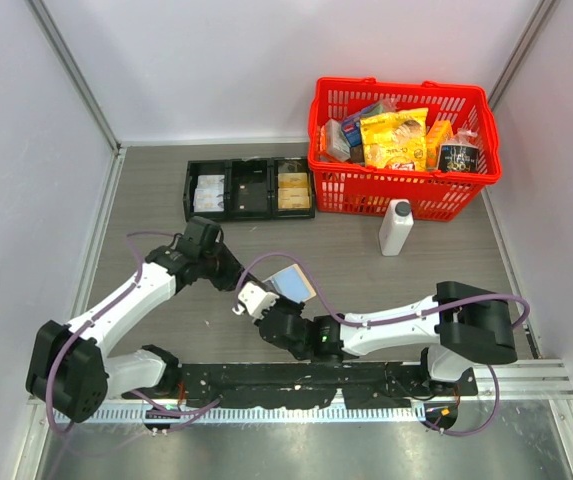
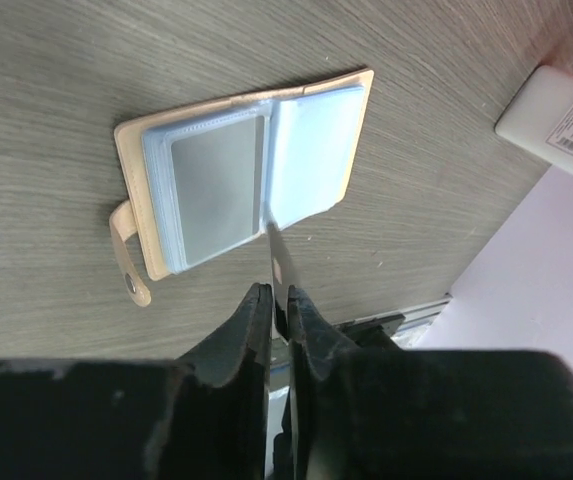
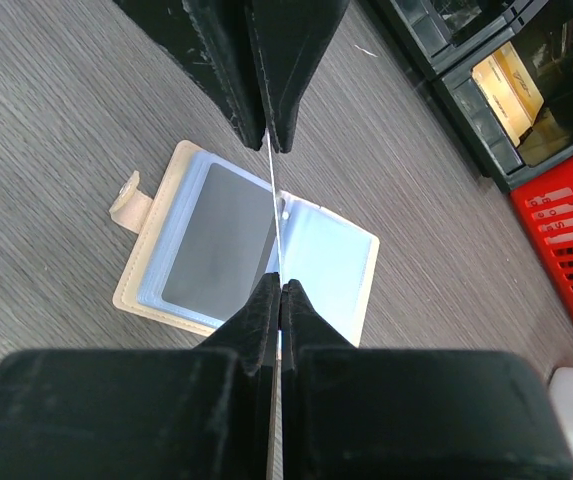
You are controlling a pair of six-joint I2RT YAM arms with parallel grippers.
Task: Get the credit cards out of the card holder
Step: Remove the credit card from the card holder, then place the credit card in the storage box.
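Observation:
The tan card holder (image 1: pixel 293 283) lies open on the table, pale blue sleeves up (image 2: pixel 311 145) (image 3: pixel 336 270). A grey card (image 2: pixel 216 185) (image 3: pixel 216 240) shows inside its left sleeve. Above the spine a thin credit card (image 2: pixel 274 250) (image 3: pixel 273 215) stands edge-on; whether it is still partly in a sleeve I cannot tell. My left gripper (image 1: pixel 238 283) (image 2: pixel 278 292) (image 3: pixel 268 148) pinches one end of it, jaws nearly together. My right gripper (image 1: pixel 271 312) (image 3: pixel 280 280) is shut on the opposite end. The two grippers face each other over the holder.
A black three-compartment tray (image 1: pixel 249 189) (image 3: pixel 496 90) sits at the back. A red basket (image 1: pixel 406 190) full of packets stands at the back right. A white bottle (image 1: pixel 396 227) (image 2: pixel 556 120) stands in front of the basket.

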